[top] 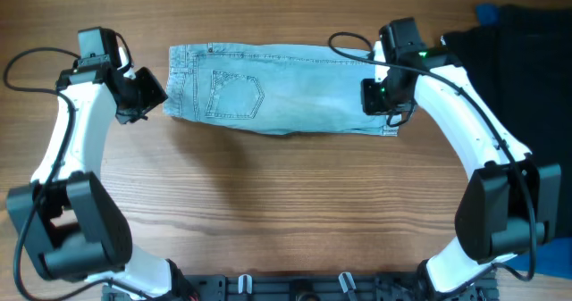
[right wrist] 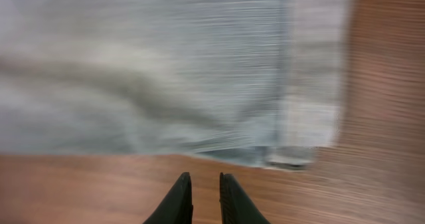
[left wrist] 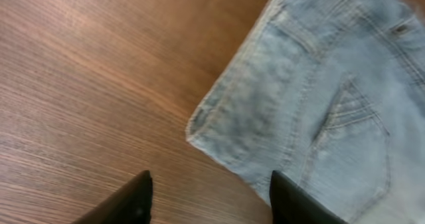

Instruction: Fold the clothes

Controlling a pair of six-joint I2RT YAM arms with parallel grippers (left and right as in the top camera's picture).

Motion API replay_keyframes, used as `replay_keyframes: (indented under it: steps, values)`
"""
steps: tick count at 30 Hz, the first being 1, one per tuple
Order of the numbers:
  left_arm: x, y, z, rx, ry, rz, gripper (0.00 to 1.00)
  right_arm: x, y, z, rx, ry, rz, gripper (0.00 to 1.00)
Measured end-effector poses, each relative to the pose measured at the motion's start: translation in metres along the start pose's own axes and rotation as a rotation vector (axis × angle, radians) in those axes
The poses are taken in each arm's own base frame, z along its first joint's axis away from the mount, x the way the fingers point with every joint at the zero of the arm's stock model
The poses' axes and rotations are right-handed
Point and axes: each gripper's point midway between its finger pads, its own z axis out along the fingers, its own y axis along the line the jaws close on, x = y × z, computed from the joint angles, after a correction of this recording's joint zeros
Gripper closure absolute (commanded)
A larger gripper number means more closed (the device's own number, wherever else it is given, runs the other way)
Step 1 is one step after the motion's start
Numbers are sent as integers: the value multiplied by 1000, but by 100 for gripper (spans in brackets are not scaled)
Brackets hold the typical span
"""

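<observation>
The denim shorts (top: 295, 96) lie folded on the table (top: 268, 203) between both arms. Left gripper (left wrist: 209, 184) stands wide, empty, by the waistband corner. Right gripper (right wrist: 206, 179) has its jaws barely parted, holding nothing, beside the hem.

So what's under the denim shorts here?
Only the wooden table shows around the denim shorts, which lie flat on it. The fabric hides whatever is beneath. The left claw and right claw are not tucked under its edges.
</observation>
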Motion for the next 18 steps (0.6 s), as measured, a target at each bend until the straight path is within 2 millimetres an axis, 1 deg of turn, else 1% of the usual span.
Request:
replay_keyframes:
  steps: [3, 5, 6, 7, 9, 11, 12, 14, 16, 18]
  values:
    - [11, 10, 24, -30, 78, -15, 37, -4, -34, 13, 74, 10, 83, 87]
    - [19, 11, 36, -23, 126, -23, 36, -8, -42, 24, 75, -7, 104, 87]
    - [22, 11, 39, -20, 142, -25, 36, -7, -42, 30, 68, -7, 103, 87]
    - [25, 11, 41, -16, 160, -27, 36, -4, -41, 40, 58, 5, 97, 88]
    - [28, 11, 43, -12, 174, -29, 35, 4, -40, 65, 47, 29, 92, 88]
    - [29, 9, 43, -3, 179, -30, 35, 6, -41, 78, 47, 29, 87, 88]
    - [29, 8, 43, 2, 178, -30, 35, 5, -41, 80, 45, 24, 86, 89]
    - [26, 7, 44, 9, 165, -29, 32, 5, -41, 80, 45, 25, 85, 89]
    - [21, 5, 48, 22, 138, -30, 30, 5, -40, 80, 42, 27, 85, 89]
    - [15, 3, 52, 43, 104, -24, 22, 6, -39, 81, 35, 29, 86, 89]
